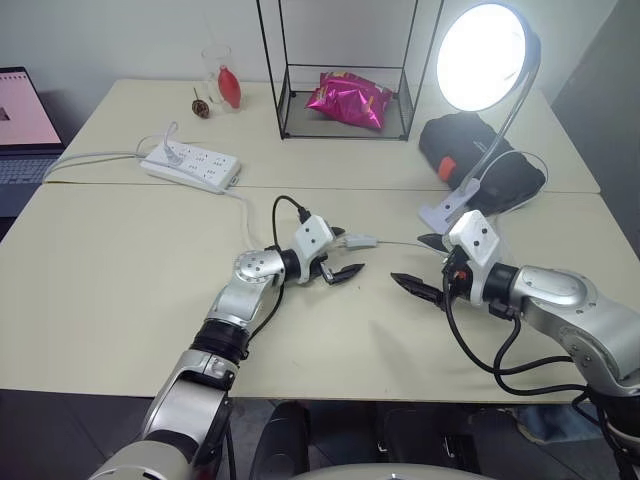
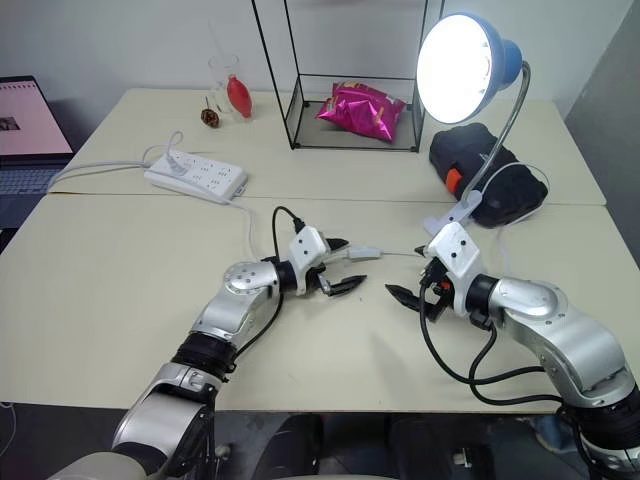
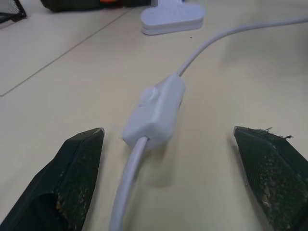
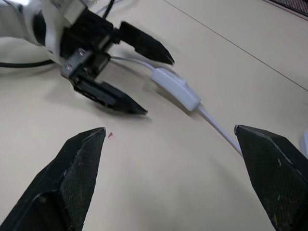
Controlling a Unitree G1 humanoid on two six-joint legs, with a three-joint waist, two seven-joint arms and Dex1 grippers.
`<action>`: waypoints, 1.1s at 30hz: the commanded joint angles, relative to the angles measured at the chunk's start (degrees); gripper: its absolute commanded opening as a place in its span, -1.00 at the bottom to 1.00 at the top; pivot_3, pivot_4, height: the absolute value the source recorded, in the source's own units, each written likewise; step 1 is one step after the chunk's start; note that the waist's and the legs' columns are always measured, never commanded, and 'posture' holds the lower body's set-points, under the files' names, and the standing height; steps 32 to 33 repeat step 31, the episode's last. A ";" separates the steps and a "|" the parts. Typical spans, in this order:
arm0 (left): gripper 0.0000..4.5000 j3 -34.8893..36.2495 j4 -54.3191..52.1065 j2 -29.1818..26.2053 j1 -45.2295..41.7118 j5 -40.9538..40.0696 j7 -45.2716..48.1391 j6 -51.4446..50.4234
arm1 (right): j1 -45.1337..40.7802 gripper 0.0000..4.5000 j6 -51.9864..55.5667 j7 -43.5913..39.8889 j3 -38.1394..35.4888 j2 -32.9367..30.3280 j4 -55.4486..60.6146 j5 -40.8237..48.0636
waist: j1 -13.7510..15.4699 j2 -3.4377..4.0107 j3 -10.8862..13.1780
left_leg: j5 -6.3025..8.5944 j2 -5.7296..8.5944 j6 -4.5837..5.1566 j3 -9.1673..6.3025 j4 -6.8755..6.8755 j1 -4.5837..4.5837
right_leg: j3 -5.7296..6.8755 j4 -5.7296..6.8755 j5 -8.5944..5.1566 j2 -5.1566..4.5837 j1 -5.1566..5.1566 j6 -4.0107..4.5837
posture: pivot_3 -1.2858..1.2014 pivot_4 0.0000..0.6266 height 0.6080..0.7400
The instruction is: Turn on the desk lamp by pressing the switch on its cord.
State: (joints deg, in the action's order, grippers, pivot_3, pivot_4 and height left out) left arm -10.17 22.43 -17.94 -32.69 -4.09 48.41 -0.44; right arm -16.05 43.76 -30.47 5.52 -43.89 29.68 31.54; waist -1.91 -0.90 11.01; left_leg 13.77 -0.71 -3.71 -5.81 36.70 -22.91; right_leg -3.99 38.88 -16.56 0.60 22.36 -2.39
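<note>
Cream table (image 1: 120, 300), lit desk lamp (image 1: 483, 56), switch (image 3: 155, 111) lying free, both grippers' fingers spread apart, empty.

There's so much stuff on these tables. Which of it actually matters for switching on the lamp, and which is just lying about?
Part of the job:
- desk lamp, lit
- switch, lying between the open fingers of the left end effector
- cord
- right end effector, open, nearby

Just lying about:
- power strip
- pink snack bag in the wire frame
- black bag
- laptop
- glass

The laptop (image 1: 22, 125) is cut off by the left edge.
</note>
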 commanded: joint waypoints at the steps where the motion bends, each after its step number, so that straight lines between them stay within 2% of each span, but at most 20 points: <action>1: 1.00 2.78 -12.84 -3.39 1.43 -1.35 -1.10 -6.07 | -1.35 1.00 -3.20 -3.50 -2.67 -0.97 -1.74 -1.42 | -0.01 0.00 0.00 | 0.00 0.00 0.00 0.00 0.01 0.00 | 0.00 0.01 0.00 0.00 -0.01 0.00 | 0.03 -0.52 1.00; 5: 1.00 5.87 -24.80 -8.33 4.96 -2.78 -1.43 -13.63 | -1.62 1.00 -7.03 -8.04 -4.00 -2.95 -5.34 -3.34 | -0.01 0.00 0.00 | 0.00 0.00 0.00 0.01 0.04 0.01 | -0.01 0.00 0.00 0.00 -0.02 0.00 | 0.03 -0.52 1.00; 9: 1.00 13.69 -37.55 -19.61 13.47 -7.66 2.52 -23.54 | -0.96 1.00 -13.89 -15.17 -5.97 -5.79 -10.39 -5.02 | -0.35 0.00 0.01 | 0.00 -0.05 0.00 0.06 0.00 0.05 | -0.03 0.00 -0.01 -0.01 -0.01 0.01 | 0.03 -0.52 1.00; 15: 1.00 22.03 -42.47 -26.81 19.76 -13.36 3.49 -30.56 | -1.36 1.00 -18.58 -21.19 -8.37 -6.47 -15.20 -5.07 | -0.25 -0.02 0.05 | 0.00 -0.08 0.00 0.04 -0.01 0.08 | 0.02 0.04 -0.05 -0.01 -0.03 0.08 | 0.03 -0.52 1.00; 21: 1.00 23.81 -44.72 -29.57 22.96 -15.82 4.07 -32.66 | -2.03 1.00 -20.19 -24.61 -8.71 -6.54 -17.47 -5.77 | 0.05 -0.03 0.06 | 0.00 -0.04 0.00 0.08 0.03 0.08 | 0.00 0.03 -0.04 -0.08 -0.05 0.06 | 0.03 -0.52 1.00; 33: 1.00 23.41 -44.14 -30.59 22.70 -17.58 3.86 -32.23 | -4.29 1.00 -21.78 -26.12 -8.22 -5.73 -19.87 -6.92 | 0.05 -0.01 0.07 | 0.00 -0.05 -0.01 0.10 0.02 0.09 | 0.00 0.04 -0.04 -0.09 -0.04 0.07 | 0.03 -0.52 1.00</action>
